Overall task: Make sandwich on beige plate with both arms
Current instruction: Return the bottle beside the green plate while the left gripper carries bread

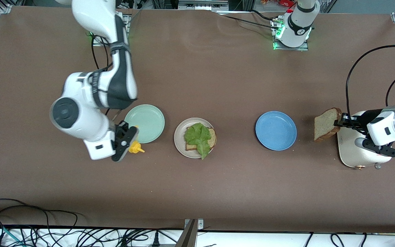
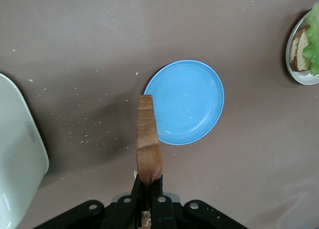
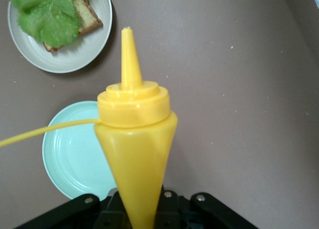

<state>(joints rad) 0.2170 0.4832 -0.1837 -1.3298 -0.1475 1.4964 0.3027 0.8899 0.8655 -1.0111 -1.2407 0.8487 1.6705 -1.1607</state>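
A wide brown worktop is seen with everything laid out on it. A pale cream, rounded toaster-like box is set at the left arm's end of the worktop. Three round plates are lined up in a row: a mint green plate toward the right arm's end, a matte beige plate in the middle, and a shiny blue plate toward the left arm's end. On the beige plate, one square slice of brown bread is laid flat, and a crinkled green lettuce leaf is spread on top of it. A second slice of brown bread is gripped on edge by the left pincer, which is clenched on it and held over the worktop between the blue plate and the cream box. A yellow squeeze bottle with a pointed tip is grasped by the right pincer, which is held over the near edge of the mint green plate.
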